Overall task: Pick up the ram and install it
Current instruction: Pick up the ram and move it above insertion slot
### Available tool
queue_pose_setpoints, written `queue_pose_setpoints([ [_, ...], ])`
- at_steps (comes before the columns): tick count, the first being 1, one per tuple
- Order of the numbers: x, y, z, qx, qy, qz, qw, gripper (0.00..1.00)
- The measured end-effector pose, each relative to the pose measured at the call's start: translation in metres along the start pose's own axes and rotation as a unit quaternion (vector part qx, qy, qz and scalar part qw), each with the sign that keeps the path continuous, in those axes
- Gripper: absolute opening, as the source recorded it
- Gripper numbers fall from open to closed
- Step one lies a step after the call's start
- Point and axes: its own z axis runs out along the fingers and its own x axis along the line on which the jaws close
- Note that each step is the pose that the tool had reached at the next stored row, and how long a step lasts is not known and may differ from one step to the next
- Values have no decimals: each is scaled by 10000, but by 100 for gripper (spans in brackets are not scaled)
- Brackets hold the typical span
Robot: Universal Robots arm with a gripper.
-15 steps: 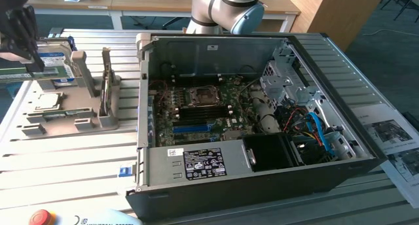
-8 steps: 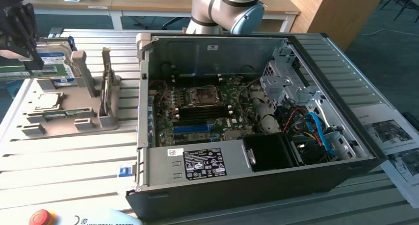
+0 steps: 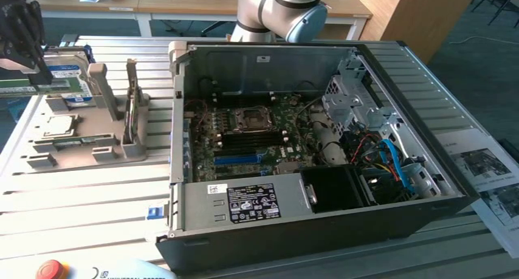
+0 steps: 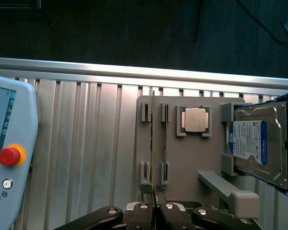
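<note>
Our gripper has its fingers closed on the ram. We should lift straight, level, clearing the holder slots.

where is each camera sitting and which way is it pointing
Exterior view: high off the arm, looking down on the open computer case and grey holder; the arm shows behind the case.
Wrist view: on the wrist, looking down past the gripper, shut on the ram, at the holder.
Shared: holder, hard drive, processor.
</note>
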Motion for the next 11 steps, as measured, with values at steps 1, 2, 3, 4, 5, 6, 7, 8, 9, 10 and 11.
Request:
queue_pose_setpoints([
  [1, 0, 0, 0, 0, 0, 0, 10000, 12],
  [2, 0, 0, -3, -1, 1, 0, 10000, 12],
  [3, 0, 1, -9, -2, 1, 0, 10000, 12],
  [4, 0, 1, -14, -1, 0, 0, 10000, 12],
  [5, 0, 1, -18, 0, 0, 0, 10000, 12],
  [6, 0, 1, -24, -1, 0, 0, 10000, 12],
  [7, -1, 1, -28, 0, 0, 1, 10000, 12],
  [8, -1, 1, -28, 0, 0, 2, 10000, 12],
  [9, -1, 1, -28, 1, -1, 3, 10000, 12],
  [10, -1, 1, -28, 1, -1, 5, 10000, 12],
  [11, -1, 1, -28, 1, -1, 8, 10000, 12],
])
